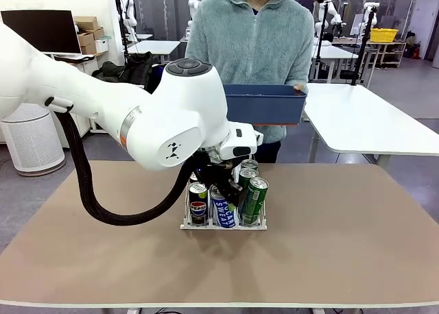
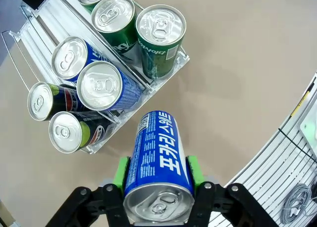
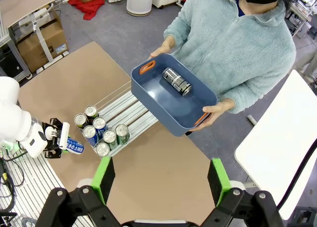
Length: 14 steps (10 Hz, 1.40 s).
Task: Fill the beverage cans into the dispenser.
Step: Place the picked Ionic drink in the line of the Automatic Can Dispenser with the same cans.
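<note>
Starting with the front view: the dispenser (image 1: 223, 225) sits mid-bench (image 1: 343, 259), and the left arm (image 1: 171, 122) hangs over it, covering its back part. At the dispenser's front end I count one black Pepsi can (image 1: 198, 206), one blue Pocari can (image 1: 221, 210) and three green cans (image 1: 256, 197) lined up one behind another. Beyond the dispenser the person (image 1: 257, 40) holds a blue bin (image 1: 264, 103) off the bench, I'd guess as the supply.

Left wrist view: the left pincer (image 2: 157, 165) is clamped on another Pocari, the held can (image 2: 158, 147). Its green pads (image 2: 120, 173) squeeze the can's sides. That can lies along the fingers, silver top toward the camera, near the dispenser's front end and clear of it. My guess is it's gripped by the sides so the base can go into the blue lane. Each lane seems to keep one colour: three green, two blue, two black, all bunched at the front end. That makes seven cans loaded.

Right wrist view: the right pincer (image 3: 161, 172) is spread wide with nothing in it, well away from the dispenser, probably just waiting. Seven silver tops in the dispenser again. One black can in the bin (image 3: 177, 82) lies on its side. Nine cans altogether.
</note>
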Each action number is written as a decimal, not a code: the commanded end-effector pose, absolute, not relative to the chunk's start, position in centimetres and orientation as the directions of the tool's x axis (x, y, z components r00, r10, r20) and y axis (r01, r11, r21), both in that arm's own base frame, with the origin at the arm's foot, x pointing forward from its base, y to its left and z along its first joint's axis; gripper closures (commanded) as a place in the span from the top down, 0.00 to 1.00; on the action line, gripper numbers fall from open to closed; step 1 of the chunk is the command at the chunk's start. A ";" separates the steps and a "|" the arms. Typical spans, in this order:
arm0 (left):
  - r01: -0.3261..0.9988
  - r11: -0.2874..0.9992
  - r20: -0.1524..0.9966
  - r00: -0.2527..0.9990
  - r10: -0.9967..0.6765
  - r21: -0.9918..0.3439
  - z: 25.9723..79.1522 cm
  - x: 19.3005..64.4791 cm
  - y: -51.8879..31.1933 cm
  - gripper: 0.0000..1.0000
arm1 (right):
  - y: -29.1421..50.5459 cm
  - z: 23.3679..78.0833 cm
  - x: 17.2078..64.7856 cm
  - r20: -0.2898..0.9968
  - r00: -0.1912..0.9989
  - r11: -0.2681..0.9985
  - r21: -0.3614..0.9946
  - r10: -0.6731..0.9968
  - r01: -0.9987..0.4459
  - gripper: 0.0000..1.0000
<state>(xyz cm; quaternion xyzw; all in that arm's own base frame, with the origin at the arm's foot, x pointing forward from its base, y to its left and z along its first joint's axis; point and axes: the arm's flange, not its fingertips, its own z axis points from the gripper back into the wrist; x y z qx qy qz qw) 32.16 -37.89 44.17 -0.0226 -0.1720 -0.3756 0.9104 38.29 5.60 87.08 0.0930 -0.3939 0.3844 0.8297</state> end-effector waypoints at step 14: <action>0.690 0.721 0.310 0.673 -0.672 0.063 40.7 44.2 -37.5 0.57 | 5.6 87.0 38.2 0.722 0.387 0.678 -0.153 0.574 -0.719 1.00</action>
